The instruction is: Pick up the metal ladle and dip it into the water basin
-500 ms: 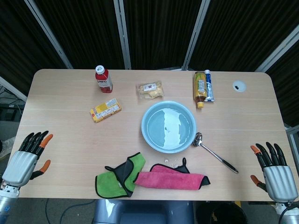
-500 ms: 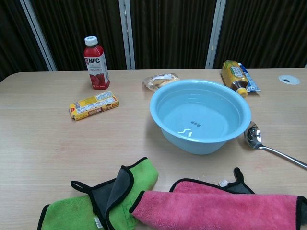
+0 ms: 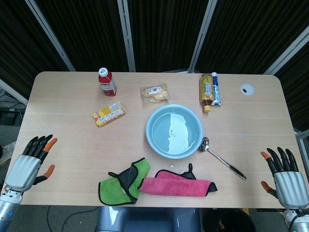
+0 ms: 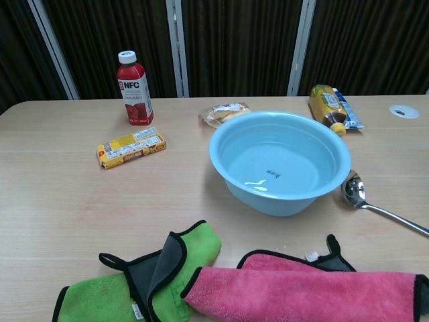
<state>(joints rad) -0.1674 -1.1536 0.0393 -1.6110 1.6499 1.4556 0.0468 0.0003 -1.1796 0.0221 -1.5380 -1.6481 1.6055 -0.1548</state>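
Metal ladle (image 3: pixel 221 156) flat at 4 o'clock of water basin (image 3: pixel 174 130), bowl touching rim; right hand (image 3: pixel 286 180) spread, empty, well apart; risks nudging basin, spilling

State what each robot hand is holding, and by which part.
Nothing is held. The left robot hand and right robot hand are open at the table's edges; the ladle lies untouched.

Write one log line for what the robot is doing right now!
stage: before pickup | ladle: flat on table, bowl end beside basin | left hand: open, holds nothing | right hand: open, away from ladle
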